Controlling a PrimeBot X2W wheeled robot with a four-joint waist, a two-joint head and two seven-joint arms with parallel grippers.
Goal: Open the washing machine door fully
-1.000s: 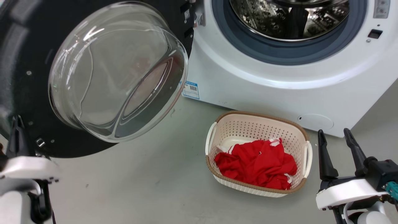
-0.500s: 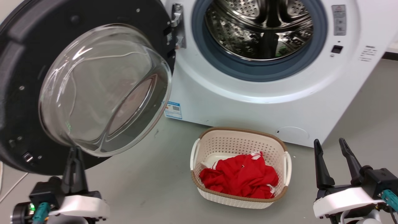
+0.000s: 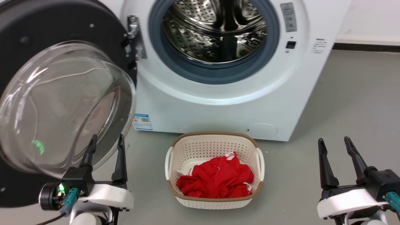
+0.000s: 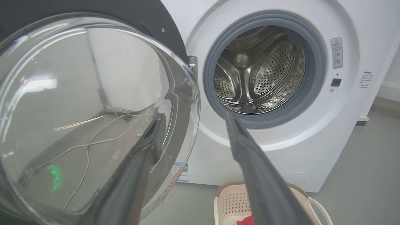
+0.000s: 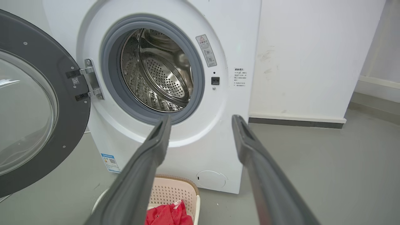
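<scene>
The washing machine door (image 3: 62, 106) stands swung out on its hinge, left of the washing machine (image 3: 218, 106), glass bowl facing the robot. The left pincer (image 3: 107, 139) sits at the bowl's lower edge, fingers apart and holding nothing; contact with the glass cannot be confirmed. The drum (image 3: 215, 28) is exposed. A basket (image 3: 215, 142) of red cloth (image 3: 215, 181) stands on the floor. The right pincer (image 3: 333, 140) is spread and empty, well apart from the door.

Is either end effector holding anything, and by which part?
Nothing. Left end effector and right end effector are open, empty; neither grips the washing machine door.
</scene>
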